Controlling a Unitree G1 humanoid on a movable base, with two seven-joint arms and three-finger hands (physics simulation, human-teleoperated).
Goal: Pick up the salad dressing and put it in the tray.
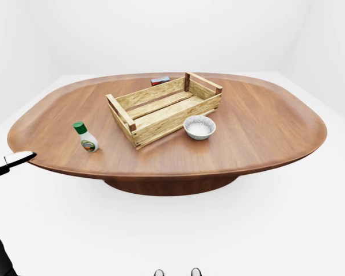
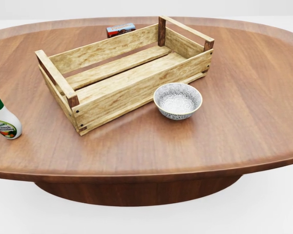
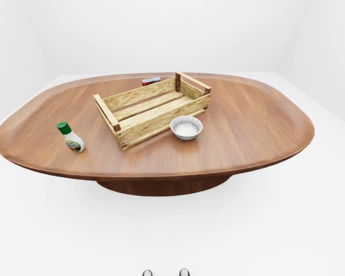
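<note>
The dressing (image 1: 86,137) stands upright on the table (image 1: 264,126), near its left edge in the left-eye view, well apart from the tray (image 1: 164,109). The tray holds nothing. One bowl (image 2: 177,101) sits just beside the tray, with nothing in it. One small box (image 2: 120,29) lies above the tray. The left hand (image 1: 11,161) shows at the left edge, holding nothing; how far open, I cannot tell. The room is white.

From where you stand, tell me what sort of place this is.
Probably a bare simulated test room, not a furnished home: plain white walls and floor surround one big oval wooden table. On it sit a slatted wooden tray, a salad dressing bottle and a small bowl.
</note>
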